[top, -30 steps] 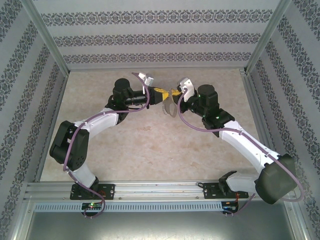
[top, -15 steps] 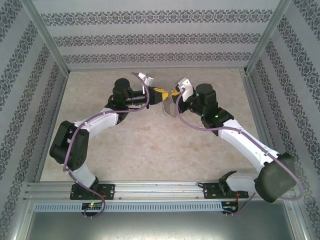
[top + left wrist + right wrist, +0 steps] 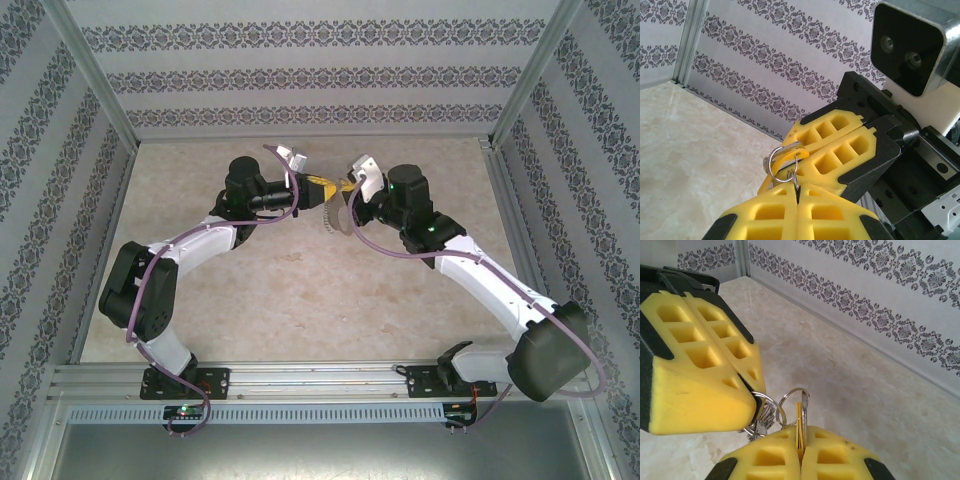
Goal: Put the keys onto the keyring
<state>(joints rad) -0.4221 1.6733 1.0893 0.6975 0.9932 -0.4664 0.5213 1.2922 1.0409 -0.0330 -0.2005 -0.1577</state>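
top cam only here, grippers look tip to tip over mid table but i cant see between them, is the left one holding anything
Observer: Yes. The left wrist view shows the left gripper shut on a thin metal ring.
Operator: and the right
Observer: Shut too. The right gripper pinches flat yellow and silver pieces edge-on.
Operator: are they joined
Observer: Can't tell for sure, the ring through those pieces overlaps a cluster of rings at the left gripper's tips.

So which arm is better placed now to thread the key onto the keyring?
Probably the right. The right gripper is shut on the key, whose brass edge shows in its grip, right beside the keyring. The left gripper is shut on the keyring and can hold it steady.
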